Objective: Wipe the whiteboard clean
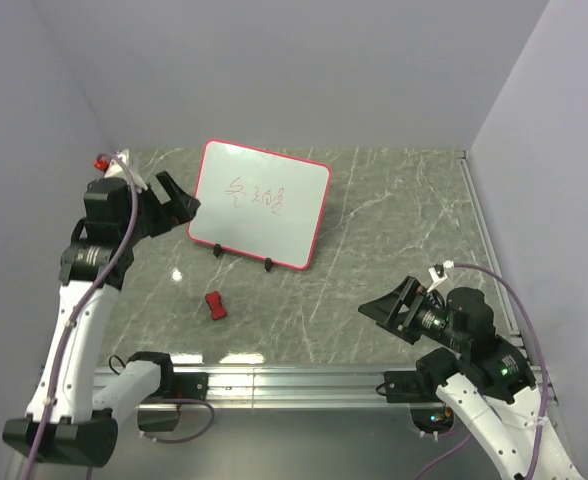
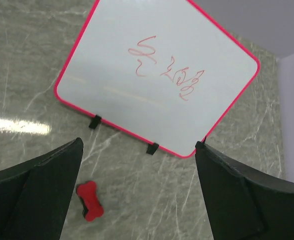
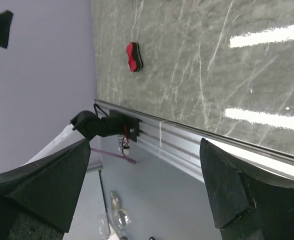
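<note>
- Closest to me, a silver metal rail (image 1: 294,380) runs along the near edge of the grey marbled tabletop (image 1: 394,230), and both arms are bolted to it.
- By the near right corner, the right arm's black pincer (image 1: 379,308) hangs low over the tabletop and points left. Its jaws are spread wide with nothing between them. Its wrist camera shows stone, the rail and the floor beyond it between the fingers.
- A little further in, left of the middle of the tabletop, a small red bow-shaped block with a dark side (image 1: 214,305) lies on its own. It is well apart from both arms and a short way in front of the board.
- Along the left edge, the left arm reaches up and inward. Its black pincer (image 1: 182,195) is also wide open and holds nothing. From above, the tips sit just beside the board's left rim. The wrist camera shows the board out ahead of the fingers, not between them.
- Furthest back, left of centre and towards the far edge, is the flat white rectangular whiteboard with a thin red rim and rounded corners (image 1: 254,228).
- The board leans back on two small black feet (image 1: 268,265) at its lower rim and is turned slightly askew to the tabletop's edges.
- Faint red scribbles (image 1: 257,195) are on its upper middle.
</note>
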